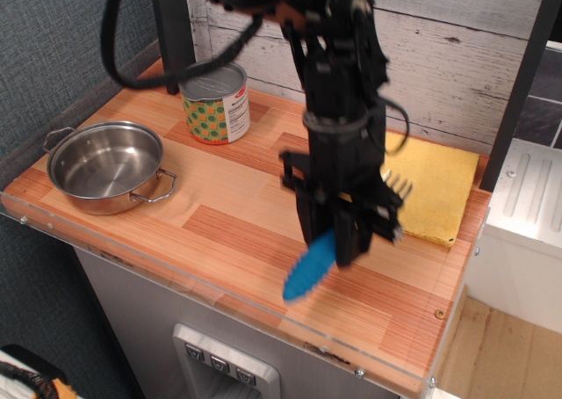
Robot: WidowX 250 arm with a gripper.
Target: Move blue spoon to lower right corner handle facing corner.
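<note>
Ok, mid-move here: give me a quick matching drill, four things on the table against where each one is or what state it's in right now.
Things:
1. blue spoon
2. pot
3. can
4. yellow cloth

Places or states:
A. lying flat at the right side, near the back wall
B. held in the end effector, handle pointing down toward the front edge
C. standing upright at the back left
D. empty, at the left front

Pairs: 1-B, 2-D, 3-C, 4-A

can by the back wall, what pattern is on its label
Orange, green and yellow diamond-like shapes on the can, plus a white text panel; the observation.image view, the only one, shows it.
</note>
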